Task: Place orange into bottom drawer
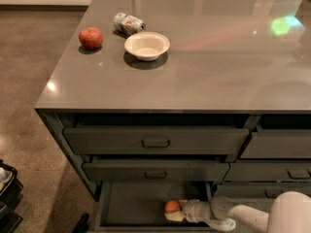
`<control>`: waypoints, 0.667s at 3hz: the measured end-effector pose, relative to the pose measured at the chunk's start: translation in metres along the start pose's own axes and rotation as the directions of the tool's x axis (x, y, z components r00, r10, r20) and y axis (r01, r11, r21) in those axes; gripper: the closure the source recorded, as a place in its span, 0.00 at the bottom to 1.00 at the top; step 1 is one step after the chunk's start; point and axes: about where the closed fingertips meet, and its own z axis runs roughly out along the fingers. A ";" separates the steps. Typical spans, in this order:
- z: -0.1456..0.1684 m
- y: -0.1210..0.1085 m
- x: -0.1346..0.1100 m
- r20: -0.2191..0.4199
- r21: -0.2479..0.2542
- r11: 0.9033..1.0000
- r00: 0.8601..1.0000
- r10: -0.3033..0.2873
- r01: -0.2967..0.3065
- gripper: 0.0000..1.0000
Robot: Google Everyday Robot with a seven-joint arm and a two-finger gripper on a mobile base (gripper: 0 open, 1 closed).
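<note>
Brown floor runs down the left side of a grey table (pixel 204 72) that has drawers in its front. On the tabletop, far above and to the left of the pincer, sits a red apple (pixel 91 38). A crushed can (pixel 129 23) lies on its side a little farther back, and a white bowl (pixel 146 45) stands almost straight above the pincer, well apart from it. Two shut drawers with handles lie between the tabletop and the pincer. Below them the bottom drawer (pixel 127 205) is pulled out, its bare floor stretching left of the pincer. The orange (pixel 172 206) is inside this drawer, toward its right end. The pincer (pixel 171 211) is starting to open around it, one pale finger (pixel 173 217) showing beneath the fruit. A white arm (pixel 243 217) reaches in from the right.
</note>
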 end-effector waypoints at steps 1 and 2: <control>0.000 0.000 0.000 0.000 0.000 1.000 1.000 0.000 0.000 0.71; 0.000 0.000 0.000 0.000 0.000 1.000 1.000 0.000 0.000 0.47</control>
